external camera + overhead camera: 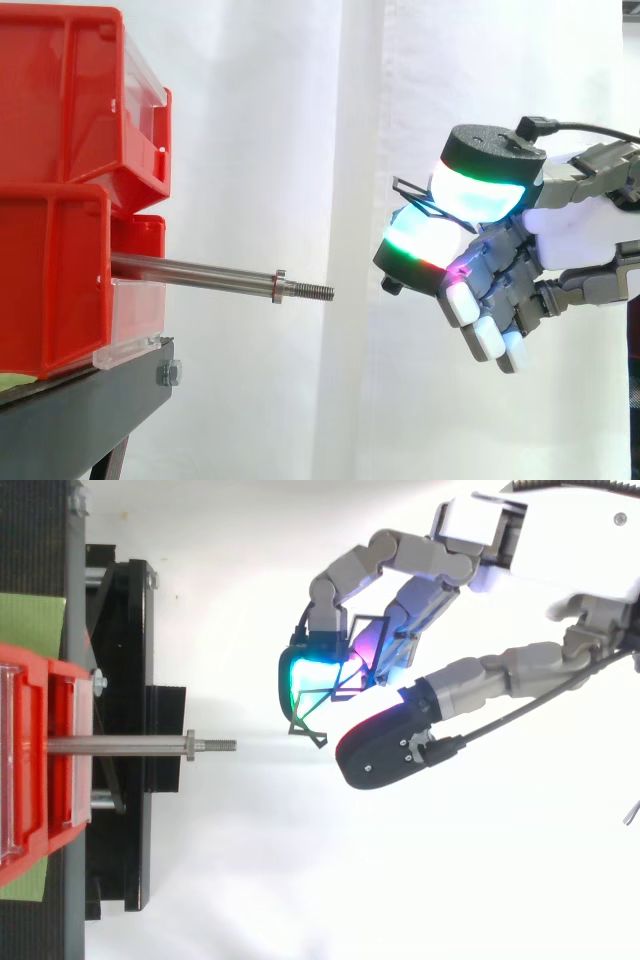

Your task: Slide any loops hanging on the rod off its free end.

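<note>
Loop [320,742] of thin black wire sits pinched between the curled glowing fingertips of the hand [565,220], just beyond the steel rod's [200,270] threaded free end

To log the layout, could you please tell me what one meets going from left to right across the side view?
Red bins → rod, its threaded free end bare → hand holding a thin black loop.

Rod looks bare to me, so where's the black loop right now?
Side view: the black loop is off the rod, pinched in the hand, right of the rod's threaded free end.
</note>
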